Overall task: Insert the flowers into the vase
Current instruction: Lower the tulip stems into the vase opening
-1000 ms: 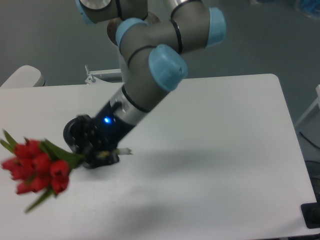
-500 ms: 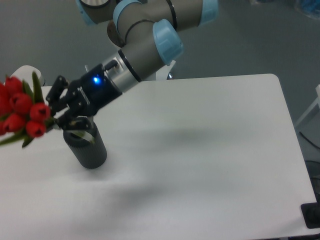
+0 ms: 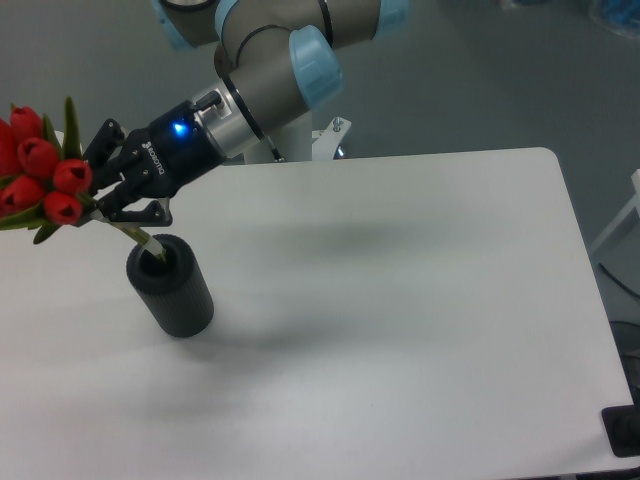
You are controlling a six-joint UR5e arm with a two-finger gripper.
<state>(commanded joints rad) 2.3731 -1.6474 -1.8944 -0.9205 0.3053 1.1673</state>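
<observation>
The flowers (image 3: 40, 170), red tulip buds with green leaves, hang tilted at the far left, buds pointing up and left. My gripper (image 3: 110, 200) is shut on the bunch just below the buds. The pale stems (image 3: 143, 243) slant down to the right, and their tips reach into the round mouth of the vase (image 3: 172, 290). The vase is a dark ribbed cylinder that stands on the white table (image 3: 400, 300), directly below and slightly right of the gripper.
The grey arm with light blue joint caps (image 3: 300, 50) reaches in from the top centre. A metal bracket (image 3: 325, 140) sits at the table's far edge. A pale chair back (image 3: 70, 145) shows at the left edge behind the flowers.
The gripper has lifted and moved slightly left with the flowers. The stems now point down into the vase mouth, where before the gripper hovered low over the vase rim.
</observation>
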